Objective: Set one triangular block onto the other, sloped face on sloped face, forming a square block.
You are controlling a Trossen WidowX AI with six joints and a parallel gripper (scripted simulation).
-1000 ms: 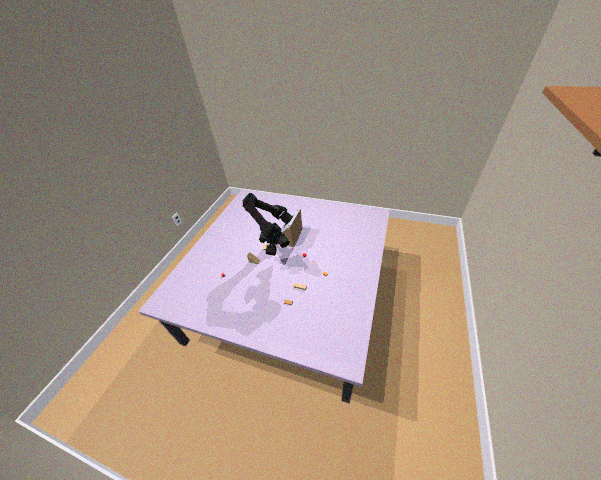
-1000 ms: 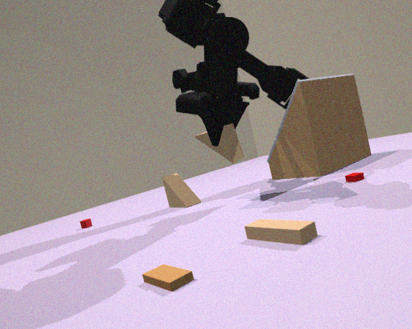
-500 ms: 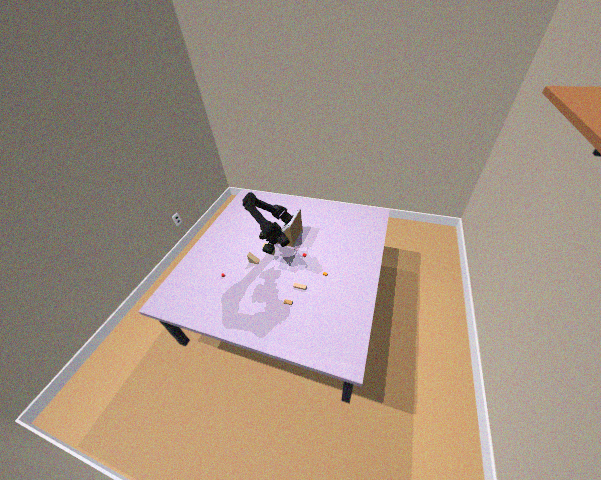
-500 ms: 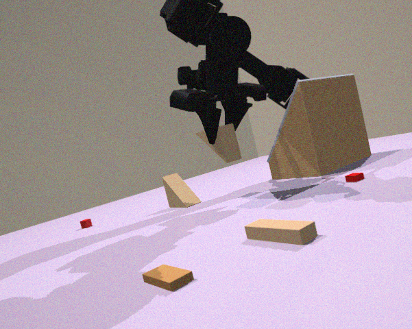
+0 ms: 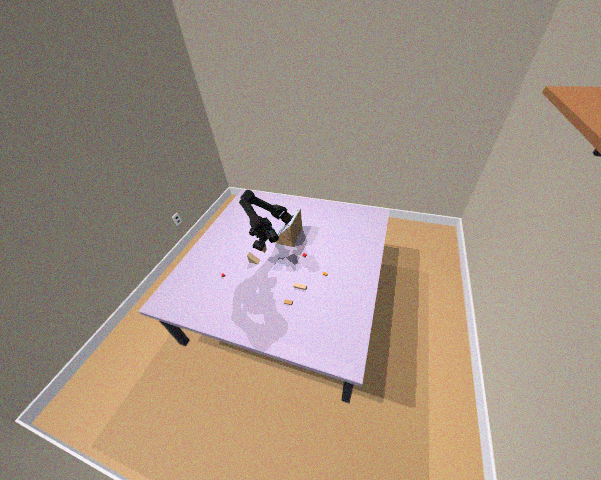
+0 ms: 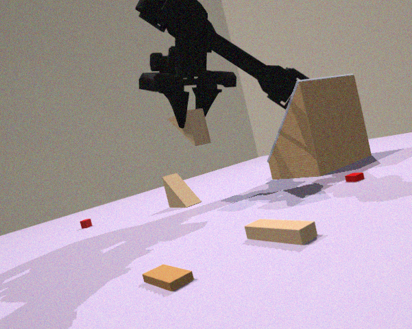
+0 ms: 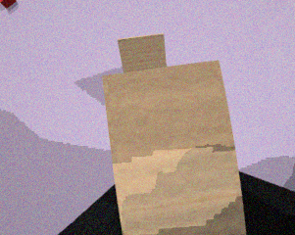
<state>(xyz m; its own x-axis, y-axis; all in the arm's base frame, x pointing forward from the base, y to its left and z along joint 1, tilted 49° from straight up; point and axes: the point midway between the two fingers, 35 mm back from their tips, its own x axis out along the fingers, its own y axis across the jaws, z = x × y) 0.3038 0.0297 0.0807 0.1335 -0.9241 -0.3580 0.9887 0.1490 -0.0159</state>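
Observation:
My gripper (image 6: 191, 116) (image 5: 261, 246) is shut on a tan triangular block (image 6: 195, 129) (image 7: 173, 164) and holds it well above the table. The block fills the middle of the wrist view. The other tan triangular block (image 6: 179, 191) (image 5: 252, 257) (image 7: 142, 53) rests on the lilac table (image 6: 340, 283) (image 5: 331, 320), sloped face up. It lies below the held block, a little to the left in the exterior view, and shows just beyond the held block's far end in the wrist view.
A large tan wedge (image 6: 323, 131) (image 5: 292, 229) stands behind right, near the arm. A tan flat bar (image 6: 280, 230) (image 5: 300, 286), an orange flat block (image 6: 168, 277) (image 5: 288, 302), two small red cubes (image 6: 86, 223) (image 6: 354, 176) and a small orange cube (image 5: 324, 273) lie on the table.

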